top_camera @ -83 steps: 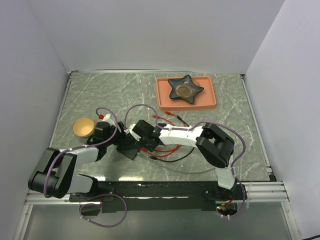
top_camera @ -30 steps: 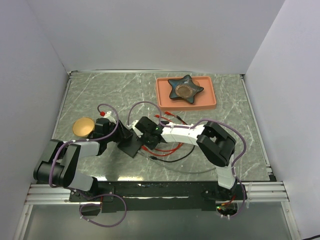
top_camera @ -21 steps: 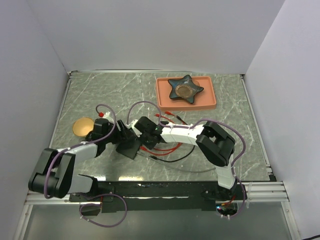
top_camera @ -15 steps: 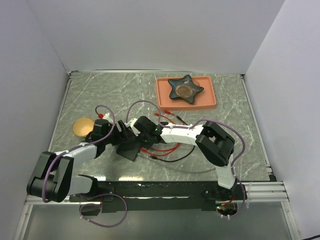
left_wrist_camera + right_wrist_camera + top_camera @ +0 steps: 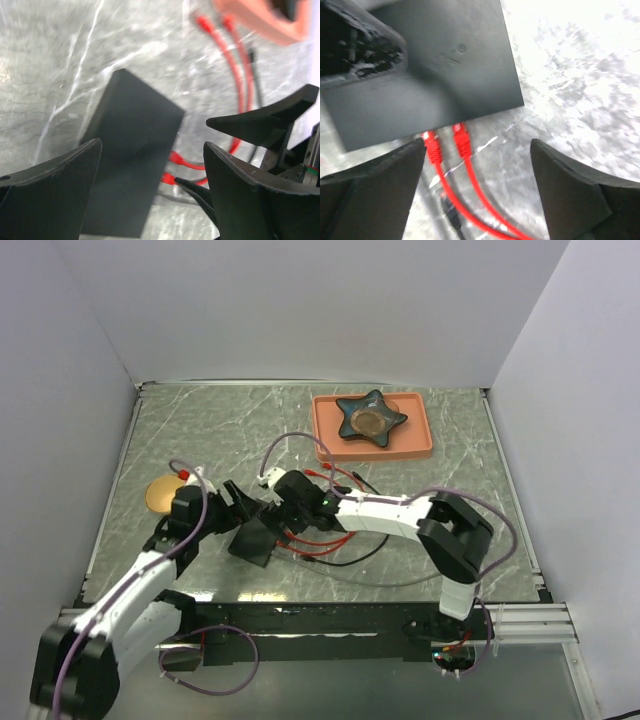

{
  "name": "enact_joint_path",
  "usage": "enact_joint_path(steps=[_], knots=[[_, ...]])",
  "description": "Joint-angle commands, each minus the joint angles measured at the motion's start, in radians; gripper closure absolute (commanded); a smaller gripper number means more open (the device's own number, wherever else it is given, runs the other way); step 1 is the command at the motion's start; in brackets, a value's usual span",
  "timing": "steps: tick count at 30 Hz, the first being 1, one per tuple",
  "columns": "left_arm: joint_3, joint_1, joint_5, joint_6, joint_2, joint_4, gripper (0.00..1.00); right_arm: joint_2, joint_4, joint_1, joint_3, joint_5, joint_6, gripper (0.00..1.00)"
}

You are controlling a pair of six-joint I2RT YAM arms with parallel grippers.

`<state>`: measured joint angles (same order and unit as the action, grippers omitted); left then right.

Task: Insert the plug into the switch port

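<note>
The switch (image 5: 254,538) is a flat matte-black box lying on the marble table between my two grippers. In the right wrist view two red plugs (image 5: 461,137) meet the switch (image 5: 420,75) at its near edge, side by side, and look seated in its sockets. My right gripper (image 5: 477,170) hangs open just above them, holding nothing. My left gripper (image 5: 150,170) is open too, its fingers either side of the switch (image 5: 132,150) without touching it. In the top view the left gripper (image 5: 237,505) and right gripper (image 5: 280,512) face each other over the box.
Red cables (image 5: 322,540) and a thin black cable (image 5: 355,555) loop on the table right of the switch. An orange tray (image 5: 420,445) with a dark star-shaped dish (image 5: 370,418) stands at the back. A small gold bowl (image 5: 157,495) sits at the left.
Both grippers have opened and let go. Both arms have risen a little, and the switch lies about where it was.
</note>
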<state>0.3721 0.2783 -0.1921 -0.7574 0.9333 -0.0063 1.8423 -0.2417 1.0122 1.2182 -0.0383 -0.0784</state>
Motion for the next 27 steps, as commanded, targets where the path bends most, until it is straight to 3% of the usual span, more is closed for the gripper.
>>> enact_joint_path(steps=[1, 9, 16, 27], knots=[[0.03, 0.01, 0.088, -0.025, -0.178, -0.125, 0.09, -0.147, 0.076, 0.014, -0.055, -0.003, -0.024, 0.01], [0.064, 0.01, 0.16, -0.03, -0.468, -0.227, 0.01, -0.385, 0.081, 0.023, -0.227, 0.012, -0.046, 0.01], [0.034, 0.01, 0.085, -0.042, -0.648, -0.159, 0.04, -0.528, 0.038, 0.026, -0.348, -0.018, -0.063, 0.01], [0.07, 0.01, 0.108, -0.043, -0.639, -0.205, 0.04, -0.482, 0.027, 0.071, -0.396, -0.08, -0.113, 0.04]])
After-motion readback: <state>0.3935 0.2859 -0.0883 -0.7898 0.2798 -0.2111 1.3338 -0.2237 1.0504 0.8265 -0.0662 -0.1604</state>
